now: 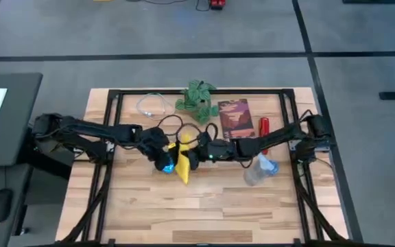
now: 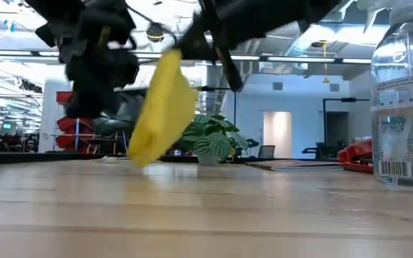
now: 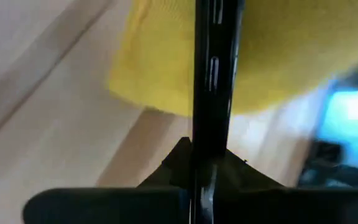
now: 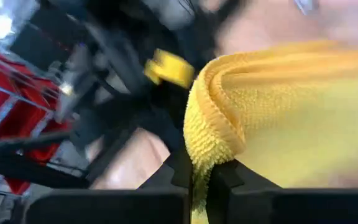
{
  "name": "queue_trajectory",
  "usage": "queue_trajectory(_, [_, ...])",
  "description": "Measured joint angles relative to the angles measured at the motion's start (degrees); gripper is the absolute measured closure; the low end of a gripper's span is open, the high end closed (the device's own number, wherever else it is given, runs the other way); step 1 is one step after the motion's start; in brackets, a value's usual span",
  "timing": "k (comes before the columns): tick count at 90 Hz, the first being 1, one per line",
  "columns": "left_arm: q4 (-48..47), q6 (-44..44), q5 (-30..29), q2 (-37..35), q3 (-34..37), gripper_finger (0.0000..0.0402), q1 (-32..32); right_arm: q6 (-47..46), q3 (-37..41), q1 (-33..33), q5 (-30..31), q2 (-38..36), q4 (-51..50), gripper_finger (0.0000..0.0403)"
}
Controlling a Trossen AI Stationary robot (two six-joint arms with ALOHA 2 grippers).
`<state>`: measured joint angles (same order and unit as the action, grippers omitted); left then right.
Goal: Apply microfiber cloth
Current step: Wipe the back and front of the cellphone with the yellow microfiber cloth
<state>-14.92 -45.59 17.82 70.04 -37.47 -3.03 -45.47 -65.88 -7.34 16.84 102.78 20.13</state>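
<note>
The yellow microfiber cloth hangs over the middle of the table from my right gripper, which is shut on it and reaches in from the table's right. Just left of it, my left gripper is shut on a black smartphone, seen edge-on in the left wrist view. There the cloth lies right behind the phone. Whether cloth and phone touch, I cannot tell. My left gripper pinches the smartphone between its two fingers, one on each flat face, coming from the table's left. The phone's thin edge with its side buttons faces the wrist camera, and the phone is held above the table. My right gripper pinches a folded, bunched edge of the cloth between its two fingers, several layers thick, coming from the table's right. The cloth hangs slack below the fingers, its lower end clear of the table.
Along the far side lie a white cable, a small green plant, a dark red booklet and a red object. A clear bottle lies at the right. The near half of the wooden table is bare.
</note>
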Motion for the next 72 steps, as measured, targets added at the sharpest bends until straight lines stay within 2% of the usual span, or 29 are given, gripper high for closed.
queue_trajectory(12, [9.24, -2.03, 0.98, -1.09, -0.14, 0.0398, 0.34, 9.73, -3.64, 0.59, 0.06, 0.09, -1.62, 0.0402])
queue_trajectory(22, [14.55, -3.10, 1.28, -2.20, -0.18, 0.0398, 0.93, 12.87, -6.82, 1.71, 1.79, 0.00, -8.95, 0.0402])
queue_trajectory(34, [16.56, -4.67, 0.29, -3.82, 0.00, 0.0398, 1.07, 14.93, -8.92, 2.21, 2.31, -0.21, -13.15, 0.0403])
queue_trajectory(72, [16.74, -4.46, -0.28, -7.47, 0.00, 0.0398, 1.13, 17.18, -9.31, -0.17, 1.23, -0.12, -13.63, 0.0403])
